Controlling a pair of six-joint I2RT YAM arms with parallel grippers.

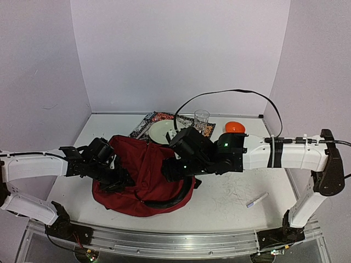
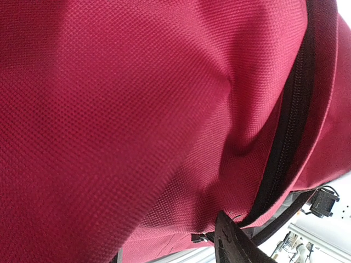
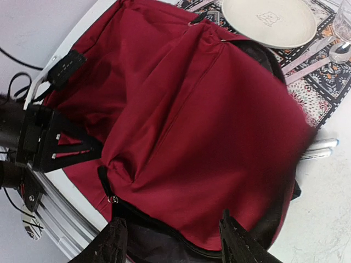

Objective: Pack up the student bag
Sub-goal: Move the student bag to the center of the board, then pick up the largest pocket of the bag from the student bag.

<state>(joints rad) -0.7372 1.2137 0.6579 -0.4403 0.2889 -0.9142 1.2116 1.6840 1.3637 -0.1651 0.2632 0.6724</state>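
Dark-red fabric of the student bag (image 1: 145, 186) slumps on the table (image 1: 230, 189), left of centre, just in front of a plate (image 1: 160, 131). The left arm stretches in low from the left, its left gripper (image 1: 116, 176) pressed against the bag's side; whether it pinches cloth I cannot tell. The right arm reaches across and tips downward, the right gripper (image 3: 175, 244) spread apart over the bag's black-zippered edge.
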